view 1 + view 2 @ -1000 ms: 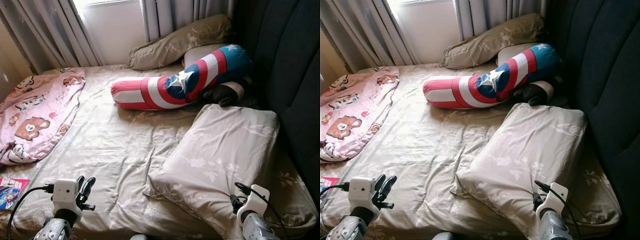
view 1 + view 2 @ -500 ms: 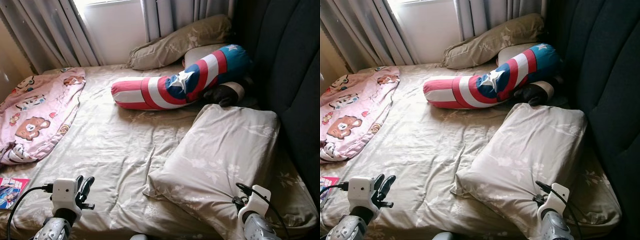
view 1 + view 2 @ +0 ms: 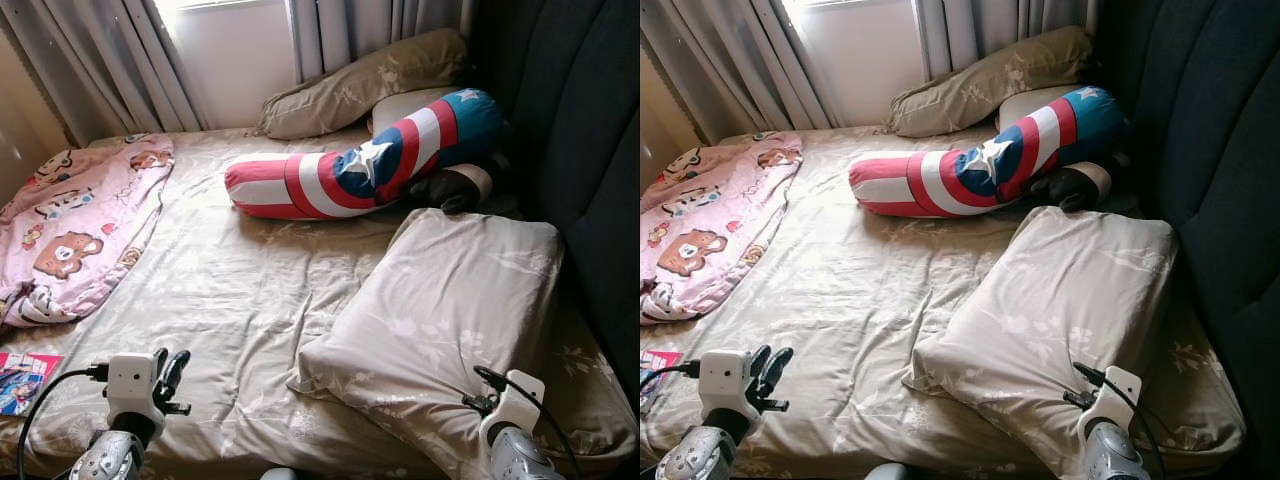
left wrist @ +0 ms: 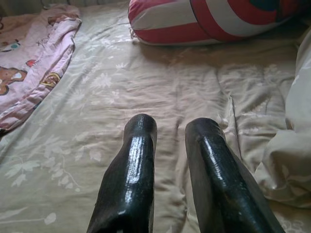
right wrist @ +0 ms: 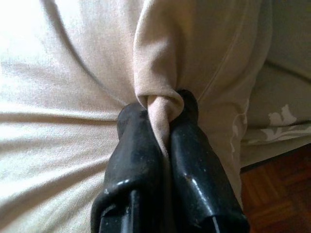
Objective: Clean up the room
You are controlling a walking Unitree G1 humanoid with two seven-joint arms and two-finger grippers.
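The right gripper (image 5: 165,121) is clenched on a pinched fold of the beige pillow (image 3: 450,310) — the cloth bunches up between its two black fingers (image 5: 138,145) at the pillow's near edge. This pillow lies askew on the bed's near right part, one end close to the dark headboard (image 3: 590,170) that runs along the bed's right side.

The left gripper (image 4: 170,141) hovers over the rumpled beige sheet (image 3: 230,280) near the bed's front edge, its jaws released, a gap between them and nothing held.

Farther off, a red, white and blue shield-patterned bolster (image 3: 360,170) lies across the far half of the bed, with two more beige pillows (image 3: 360,85) behind it by the curtains (image 3: 100,70). A pink bear-print blanket (image 3: 75,220) is heaped along the bed's left edge, and a colourful booklet (image 3: 25,380) sits at the near left corner.

The step in hand looks like straightening the pillow. The hold is only a thin fold of cloth, so a slow, steady pull should serve best — a jerk could slip the fabric free.
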